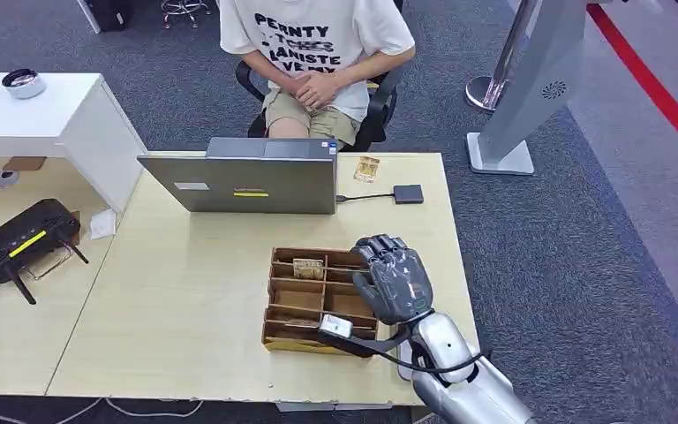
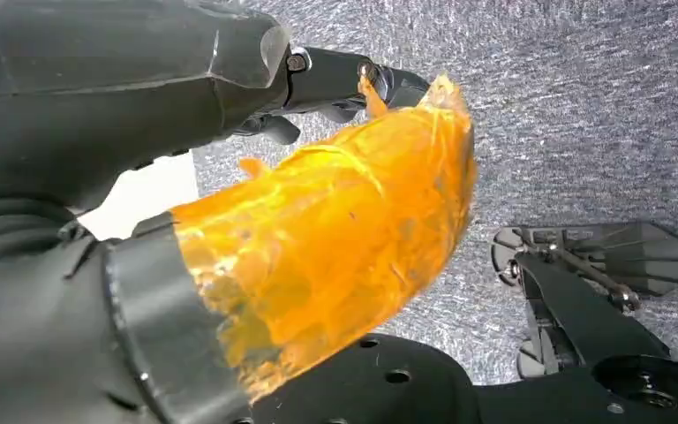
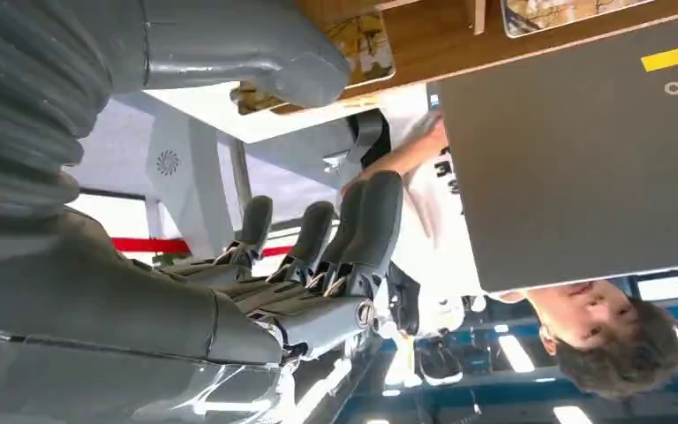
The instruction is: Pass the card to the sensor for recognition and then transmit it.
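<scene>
Indoors | wood table (image 1: 185,300) | grey carpet (image 1: 583,265) | right hand (image 1: 395,278) half open, empty

Head view bright, even light, soft small shadows under my right hand (image 1: 395,280) and laptop (image 1: 252,181). Left wrist view blurry up close, orange wrap (image 2: 335,238) glowing, shiny. Right wrist view soft, bright ceiling lights (image 3: 516,353) glaring.

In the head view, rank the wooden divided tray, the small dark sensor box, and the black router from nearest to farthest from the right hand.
1. Wooden tray: directly under the right hand.
2. Sensor box: ahead, beside the laptop.
3. Router: far left, on the neighbouring table.
</scene>
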Controlling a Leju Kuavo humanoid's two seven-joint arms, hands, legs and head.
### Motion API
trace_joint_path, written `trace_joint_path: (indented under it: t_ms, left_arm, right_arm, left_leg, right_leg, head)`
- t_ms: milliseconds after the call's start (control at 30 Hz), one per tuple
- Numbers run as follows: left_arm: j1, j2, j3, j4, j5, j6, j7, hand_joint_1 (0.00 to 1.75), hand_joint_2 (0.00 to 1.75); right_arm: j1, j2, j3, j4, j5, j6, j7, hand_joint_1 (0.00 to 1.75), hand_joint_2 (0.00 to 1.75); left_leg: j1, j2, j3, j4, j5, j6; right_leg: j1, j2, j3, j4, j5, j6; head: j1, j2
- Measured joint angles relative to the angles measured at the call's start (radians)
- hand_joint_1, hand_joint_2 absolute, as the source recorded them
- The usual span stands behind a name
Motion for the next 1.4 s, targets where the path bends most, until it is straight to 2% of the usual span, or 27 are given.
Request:
trace_joint_path:
  t_ms: [300, 467, 533, 700, 867, 900, 967, 1033, 1100, 1400]
  left_arm:
    - [0.000, 0.000, 0.000, 0.000, -0.002, 0.000, 0.000, 0.00, 0.00]
    - [0.000, 0.000, 0.001, 0.000, -0.003, 0.000, 0.000, 0.00, 0.00]
    - [0.000, 0.000, 0.001, 0.000, -0.004, 0.000, 0.000, 0.00, 0.00]
    - [0.000, 0.000, 0.002, 0.000, -0.006, 0.000, 0.000, 0.00, 0.00]
    - [0.000, 0.000, 0.002, 0.000, -0.007, 0.000, 0.000, 0.00, 0.00]
    - [0.000, 0.000, 0.002, 0.000, -0.007, 0.000, 0.000, 0.00, 0.00]
    - [0.000, 0.000, 0.003, 0.000, -0.007, 0.000, 0.000, 0.00, 0.00]
    - [0.000, 0.000, 0.003, 0.000, -0.007, 0.000, 0.000, 0.00, 0.00]
    - [0.000, 0.000, 0.004, 0.000, -0.007, 0.000, 0.000, 0.00, 0.00]
    - [0.000, 0.000, 0.008, 0.000, -0.008, 0.000, 0.000, 0.00, 0.00]
  right_arm:
    - [-0.011, 0.012, 0.001, 0.051, -0.004, 0.007, 0.000, 0.82, 1.75]
    - [-0.013, 0.012, 0.000, 0.082, -0.010, 0.013, 0.001, 0.77, 1.75]
    - [-0.014, 0.012, 0.000, 0.093, -0.012, 0.014, 0.003, 0.86, 1.75]
    - [-0.021, 0.012, 0.000, 0.108, -0.014, 0.014, 0.006, 0.94, 1.75]
    - [-0.030, 0.012, 0.000, 0.119, -0.014, 0.014, 0.008, 0.94, 1.75]
    - [-0.031, 0.012, 0.000, 0.121, -0.014, 0.014, 0.008, 1.06, 1.75]
    - [-0.031, 0.012, 0.000, 0.123, -0.014, 0.014, 0.008, 1.50, 1.75]
    - [-0.033, 0.012, 0.000, 0.123, -0.014, 0.014, 0.008, 1.69, 1.75]
    - [-0.036, 0.013, -0.002, 0.125, -0.014, 0.015, 0.009, 1.75, 1.75]
    - [-0.043, 0.014, -0.009, 0.128, -0.016, 0.017, 0.009, 1.75, 1.75]
  left_leg:
    - [0.000, 0.000, 0.000, 0.000, 0.000, 0.000]
    - [0.000, 0.000, 0.000, 0.000, 0.000, 0.000]
    - [0.000, 0.000, 0.000, 0.000, 0.000, 0.000]
    - [0.000, 0.000, 0.000, 0.000, 0.000, 0.000]
    - [0.000, 0.000, 0.001, 0.000, 0.000, 0.000]
    - [0.000, 0.000, 0.001, 0.000, 0.000, 0.000]
    - [0.000, 0.000, 0.001, 0.000, 0.000, 0.000]
    - [0.000, 0.000, 0.001, 0.000, 0.000, 0.000]
    - [0.000, 0.000, 0.001, 0.000, 0.000, 0.000]
    - [0.000, 0.000, 0.001, 0.000, 0.000, 0.000]
  right_leg:
    - [0.000, 0.000, 0.000, 0.000, 0.000, 0.000]
    - [0.000, 0.000, 0.000, 0.000, 0.000, 0.000]
    - [0.000, 0.000, 0.000, 0.000, 0.000, 0.000]
    - [0.000, 0.000, 0.000, 0.000, 0.000, 0.000]
    - [0.000, 0.000, 0.001, 0.000, 0.000, 0.000]
    - [0.000, 0.000, 0.001, 0.000, 0.000, 0.000]
    - [0.000, 0.000, 0.001, 0.000, 0.000, 0.000]
    - [0.000, 0.000, 0.001, 0.000, 0.000, 0.000]
    - [0.000, 0.000, 0.001, 0.000, 0.000, 0.000]
    - [0.000, 0.000, 0.001, 0.000, 0.000, 0.000]
  head:
    - [0.000, 0.000]
    - [0.000, 0.000]
    - [0.000, 0.000]
    - [0.000, 0.000]
    - [0.000, 0.000]
    - [0.000, 0.000]
    - [0.000, 0.000]
    - [0.000, 0.000]
    - [0.000, 0.000]
    - [0.000, 0.000]
